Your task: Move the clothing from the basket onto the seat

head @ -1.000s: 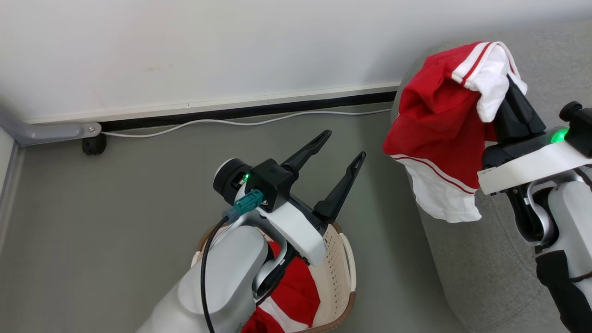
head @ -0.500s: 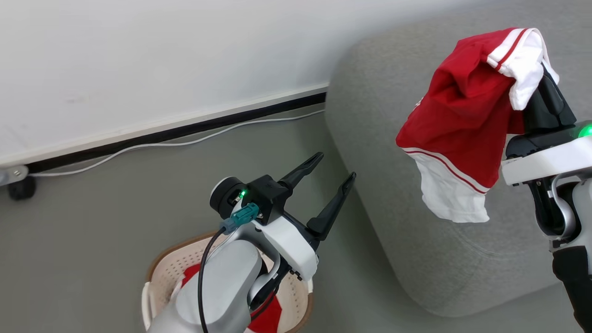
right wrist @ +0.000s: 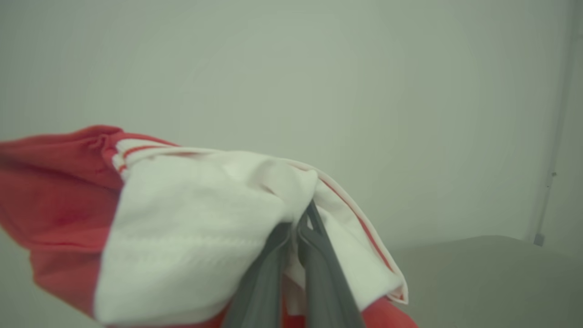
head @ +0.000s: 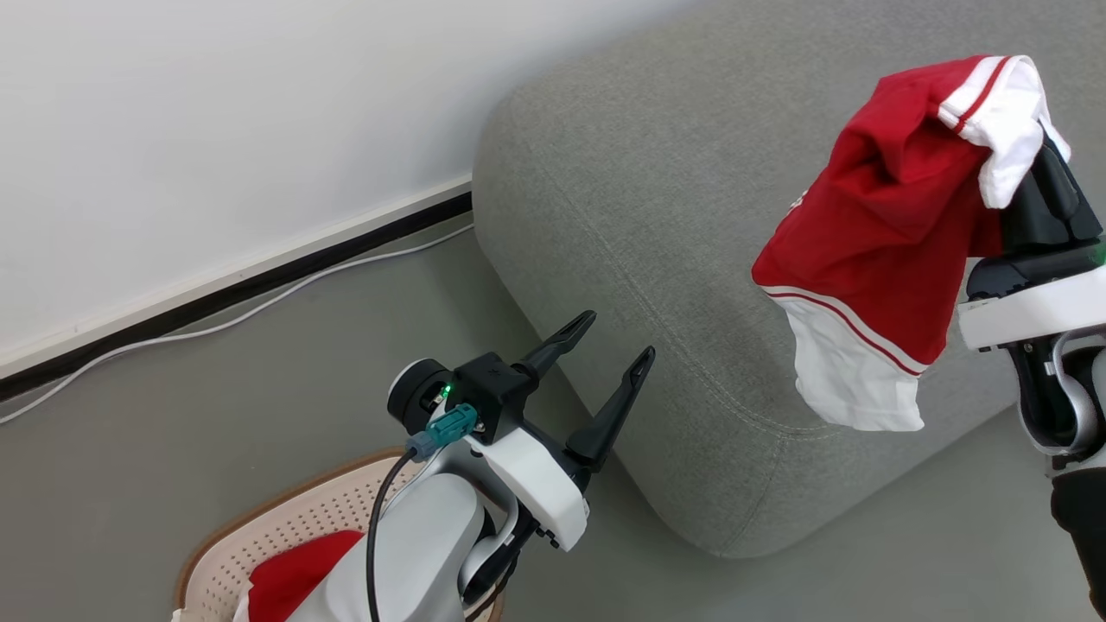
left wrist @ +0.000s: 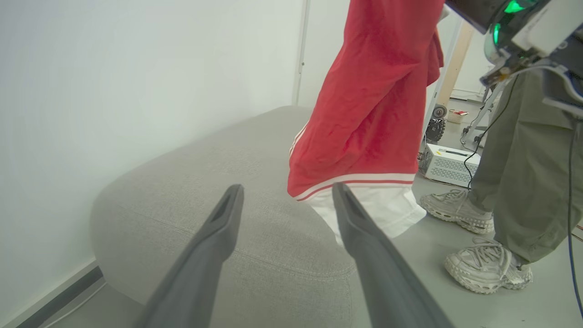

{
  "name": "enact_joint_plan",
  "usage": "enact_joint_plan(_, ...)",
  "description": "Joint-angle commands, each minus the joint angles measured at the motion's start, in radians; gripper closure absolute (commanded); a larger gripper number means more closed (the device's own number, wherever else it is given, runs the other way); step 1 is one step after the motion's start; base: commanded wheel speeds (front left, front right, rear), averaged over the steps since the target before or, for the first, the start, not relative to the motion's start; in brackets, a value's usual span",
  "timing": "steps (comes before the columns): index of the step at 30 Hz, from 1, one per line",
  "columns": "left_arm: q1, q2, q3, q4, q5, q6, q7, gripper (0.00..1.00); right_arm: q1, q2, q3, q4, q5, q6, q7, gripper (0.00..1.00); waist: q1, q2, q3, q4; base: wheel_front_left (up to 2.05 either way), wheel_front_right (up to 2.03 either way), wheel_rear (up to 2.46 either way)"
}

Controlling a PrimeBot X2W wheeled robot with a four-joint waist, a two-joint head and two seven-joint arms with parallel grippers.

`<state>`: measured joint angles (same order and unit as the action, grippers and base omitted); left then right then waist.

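Fingers (right wrist: 325, 282) of the right gripper (right wrist: 304, 225) are shown clamped on the white hem of one red garment (head: 873, 216), which hangs from them at the near edge of the seat (head: 657, 199); contact cannot be told. Since the earlier frames the head view has been swung from the basket (head: 285, 510) toward the seat, so carriage is judged nearly complete. The left gripper (head: 617, 337) is held open and empty; a second garment (head: 294, 574) is left in the basket.

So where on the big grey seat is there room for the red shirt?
The grey seat top is bare, from the wall to the hanging red garment. Crowded: the basket, under the left arm, and around a person's shoes.
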<state>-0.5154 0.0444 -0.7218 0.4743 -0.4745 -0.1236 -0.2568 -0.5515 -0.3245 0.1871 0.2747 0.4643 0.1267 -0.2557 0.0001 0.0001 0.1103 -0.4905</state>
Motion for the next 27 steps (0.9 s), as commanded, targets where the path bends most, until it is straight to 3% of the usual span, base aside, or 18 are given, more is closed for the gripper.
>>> enact_joint_plan(1,-0.013,0.006,0.034,-0.028,0.01,-0.007,-0.005,0.0,0.008,-0.017,0.001,-0.029,0.001,0.004,-0.006,1.0,0.0,-0.0001,0.004,-0.023,0.0,0.0,0.0)
enact_joint_plan(11,-0.054,0.006,0.007,-0.05,0.043,-0.007,-0.005,0.0,-0.026,-0.076,-0.082,-0.04,-0.001,0.004,-0.006,1.0,0.0,-0.0001,0.111,-0.018,0.0,0.0,0.0)
enact_joint_plan(27,-0.278,0.006,-0.068,-0.058,0.139,0.024,-0.005,0.0,-0.32,-0.243,-0.288,0.068,-0.033,0.004,-0.006,1.0,0.0,-0.0001,0.426,0.117,0.0,0.0,0.0)
